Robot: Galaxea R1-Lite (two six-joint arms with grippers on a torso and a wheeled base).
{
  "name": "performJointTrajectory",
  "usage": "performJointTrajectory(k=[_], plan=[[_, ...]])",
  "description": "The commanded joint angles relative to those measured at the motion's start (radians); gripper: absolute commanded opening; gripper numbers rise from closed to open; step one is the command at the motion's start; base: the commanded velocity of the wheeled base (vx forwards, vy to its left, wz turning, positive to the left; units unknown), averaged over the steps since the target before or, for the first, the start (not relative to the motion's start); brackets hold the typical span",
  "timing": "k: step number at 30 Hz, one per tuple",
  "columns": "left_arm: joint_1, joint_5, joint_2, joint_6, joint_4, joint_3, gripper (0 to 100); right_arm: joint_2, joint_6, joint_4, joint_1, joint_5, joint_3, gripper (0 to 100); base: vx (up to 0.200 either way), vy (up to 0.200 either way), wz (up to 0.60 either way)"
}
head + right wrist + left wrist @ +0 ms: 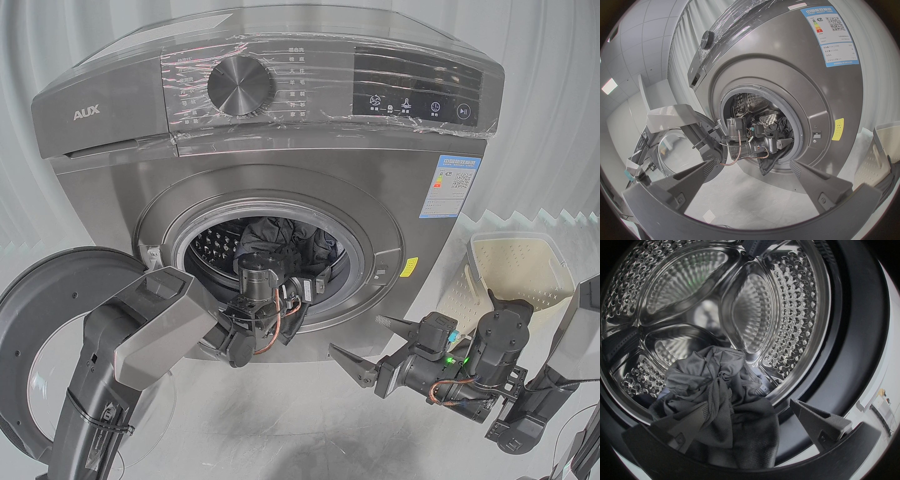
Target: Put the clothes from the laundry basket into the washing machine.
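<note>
The washing machine [262, 169] fills the centre and upper part of the head view, and its round door [56, 300] hangs wide open at the lower left of the frame. The left arm comes up from the lower left and ends at the mouth of the drum [750, 312], just below the middle of the frame. The left gripper [749, 404] has its jaws spread wide and clasps nothing. A bundle of dark grey clothes [725, 396] lies between the two fingers on the drum floor near the opening. One finger [690, 424] overlaps the edge of the cloth, while the other stands apart from it in front of the dark door seal. In the right wrist view a fold of the same dark fabric hangs over the lower lip of the opening, under the left wrist. The right gripper [369, 347] sits at the lower centre-right of the head view, low in front of the machine, also spread wide and holding nothing. The cream laundry basket [519, 265] stands at the right of the frame, just beside the machine's lower right corner, partly behind the right arm.
</note>
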Motion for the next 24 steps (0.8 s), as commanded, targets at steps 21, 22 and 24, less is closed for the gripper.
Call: performJointTrajectory(k=[21,22,24], plan=[[0.028,0.014,0.133,0.051,-0.044,-0.111,0,0.001,0.0,-0.001,0.0,0.0,0.0,100,0.0,0.0,0.0],[0.03,0.016,0.13,0.051,-0.047,-0.111,0,0.001,0.0,-0.001,0.003,0.0,0.001,100,0.0,0.0,0.0],[0.033,0.016,0.108,0.049,-0.059,-0.1,0,0.001,0.0,-0.001,0.016,0.0,0.001,100,0.0,0.0,0.0]])
